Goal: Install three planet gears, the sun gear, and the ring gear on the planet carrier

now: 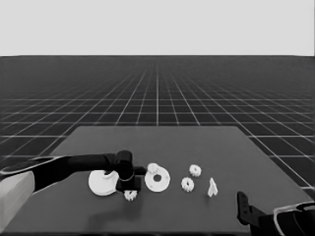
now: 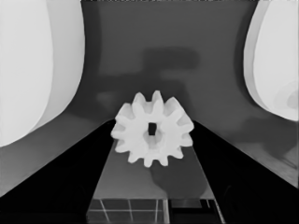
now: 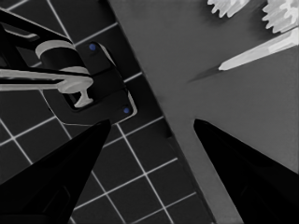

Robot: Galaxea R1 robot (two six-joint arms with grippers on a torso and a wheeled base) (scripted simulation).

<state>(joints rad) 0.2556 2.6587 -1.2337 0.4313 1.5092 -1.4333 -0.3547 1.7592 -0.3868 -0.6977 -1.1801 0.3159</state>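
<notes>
dark table [image 1: 162, 206] carries white parts; left gripper [image 2: 152, 140] grips a small white toothed planet gear [image 2: 152, 129] between its fingers; right gripper [image 3: 152, 135] waits, spread wide, at the near right corner.

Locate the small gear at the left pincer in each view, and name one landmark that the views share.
Head view: gear at the left pincer, near the table's front edge, between the two round parts.
Left wrist view: gear between the fingers.
Right wrist view: not in it.
Shared landmark: the larger round part beside the gear in head and left wrist views.
</notes>
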